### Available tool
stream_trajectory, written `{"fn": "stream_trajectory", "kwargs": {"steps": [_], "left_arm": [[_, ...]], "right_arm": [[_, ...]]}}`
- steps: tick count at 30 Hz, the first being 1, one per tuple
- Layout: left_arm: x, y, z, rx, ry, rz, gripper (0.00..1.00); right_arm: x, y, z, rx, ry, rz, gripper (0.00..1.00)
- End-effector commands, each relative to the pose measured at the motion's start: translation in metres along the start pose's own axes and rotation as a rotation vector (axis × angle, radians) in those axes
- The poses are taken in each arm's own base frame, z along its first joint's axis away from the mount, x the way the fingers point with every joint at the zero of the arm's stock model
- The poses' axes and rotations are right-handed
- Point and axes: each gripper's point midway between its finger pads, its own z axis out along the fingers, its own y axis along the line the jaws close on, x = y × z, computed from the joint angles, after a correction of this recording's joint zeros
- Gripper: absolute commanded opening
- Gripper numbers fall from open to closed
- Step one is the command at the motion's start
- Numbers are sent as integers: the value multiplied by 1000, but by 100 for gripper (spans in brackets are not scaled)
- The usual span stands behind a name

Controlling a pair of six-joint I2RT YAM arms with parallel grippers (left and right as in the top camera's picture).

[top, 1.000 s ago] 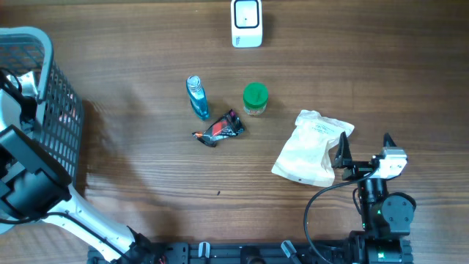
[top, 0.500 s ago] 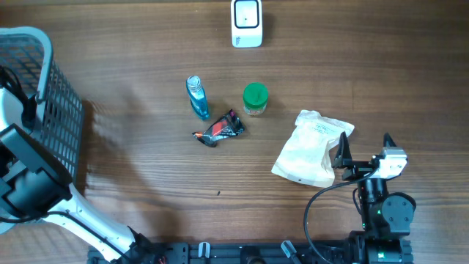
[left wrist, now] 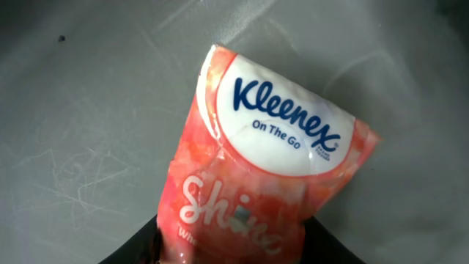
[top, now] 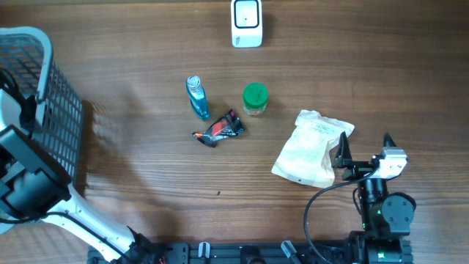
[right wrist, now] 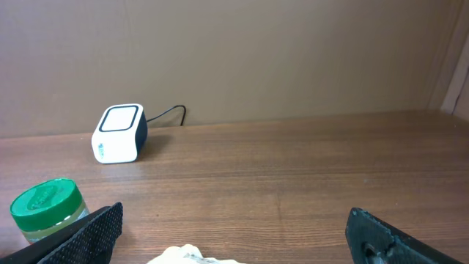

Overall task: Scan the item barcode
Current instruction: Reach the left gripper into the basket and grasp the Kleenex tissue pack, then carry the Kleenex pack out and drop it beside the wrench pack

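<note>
The left pincer (left wrist: 234,249) grasps the Kleenex tissue pack (left wrist: 275,139) by its near end, most of it jutting beyond the fingertips. So shallow a bite on slippery film could slip when lifted. The right pincer (right wrist: 234,242) gapes empty.

Wooden table (top: 146,169), scanner (top: 246,23), bottle (top: 197,97), green-lidded jar (top: 255,99), wrapper (top: 218,129), white pouch (top: 311,147), basket (top: 62,110)

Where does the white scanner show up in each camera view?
Overhead: scanner at the top edge, just right of centre.
Left wrist: not in it; a tissue pack fills the view.
Right wrist: scanner at the left, near the back wall.
Shared landmark: green-lidded jar, below the scanner overhead; bottom left in the right wrist view.
</note>
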Motion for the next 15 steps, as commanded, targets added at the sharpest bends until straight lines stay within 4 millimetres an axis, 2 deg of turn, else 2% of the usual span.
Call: {"fn": "stream_trajectory", "kwargs": {"steps": [1, 5, 9, 12, 14, 15], "left_arm": [[1, 6, -1, -14, 0, -41, 42], [-21, 6, -46, 13, -109, -64, 43], [-43, 11, -123, 55, -285, -87, 44], [-49, 12, -216, 153, -475, -103, 48], [-40, 1, -282, 294, -591, -78, 47], [-29, -9, -314, 379, -638, -48, 47]], "right_arm": [[-2, 2, 0, -10, -8, -11, 100], [-2, 2, 0, -10, -8, -10, 100], [-2, 2, 0, -10, -8, -11, 100], [-2, 2, 0, -10, -8, -11, 100], [-2, 2, 0, -10, -8, -10, 100], [-2, 2, 0, -10, -8, -11, 100]]}}
